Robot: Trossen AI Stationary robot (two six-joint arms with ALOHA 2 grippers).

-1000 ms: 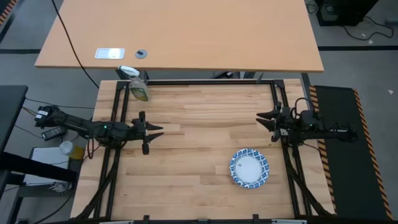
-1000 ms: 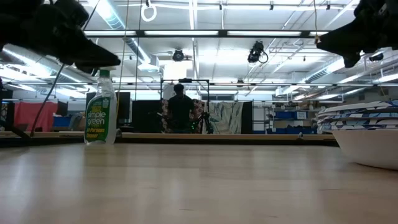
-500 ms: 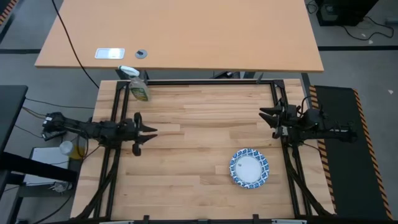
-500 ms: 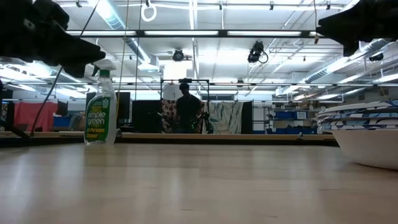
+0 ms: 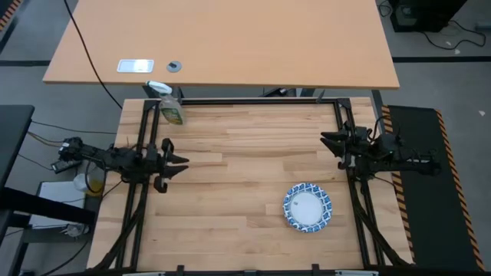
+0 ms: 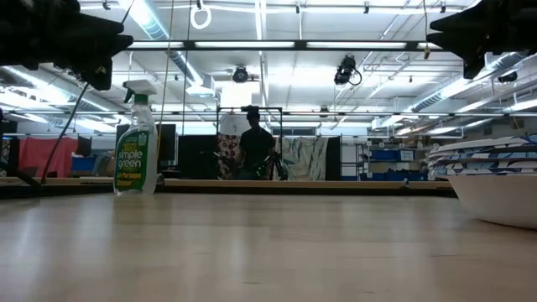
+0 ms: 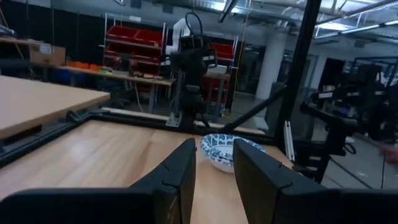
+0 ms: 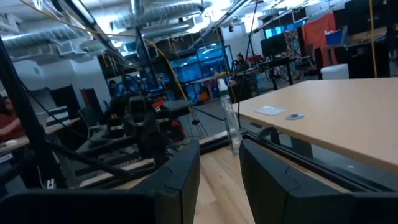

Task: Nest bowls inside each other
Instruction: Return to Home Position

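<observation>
The bowls point(image 5: 308, 207) stand nested in one stack on the table's near right part, blue-and-white rim up. The low view shows several rims point(image 6: 487, 159) one above another. They also show past my left fingers point(image 7: 219, 151). My left gripper point(image 5: 182, 162) hovers level at the table's left edge, open and holding nothing, far from the stack. It shows at the low view's upper left point(image 6: 101, 50). My right gripper point(image 5: 323, 139) hovers level at the right edge, beyond the stack, open, with nothing between its fingers point(image 8: 186, 174).
A green-and-white spray bottle point(image 5: 170, 110) stands upright at the table's far left corner point(image 6: 136, 143). A black frame point(image 5: 253, 101) runs along the table's edges. A larger tan table point(image 5: 222, 46) lies beyond. A person point(image 6: 254, 143) stands far off in the room.
My left gripper has drawn back toward the table's left edge, staying open and rolling a little. My right gripper has tipped up slightly in place. The bowls have not moved.
</observation>
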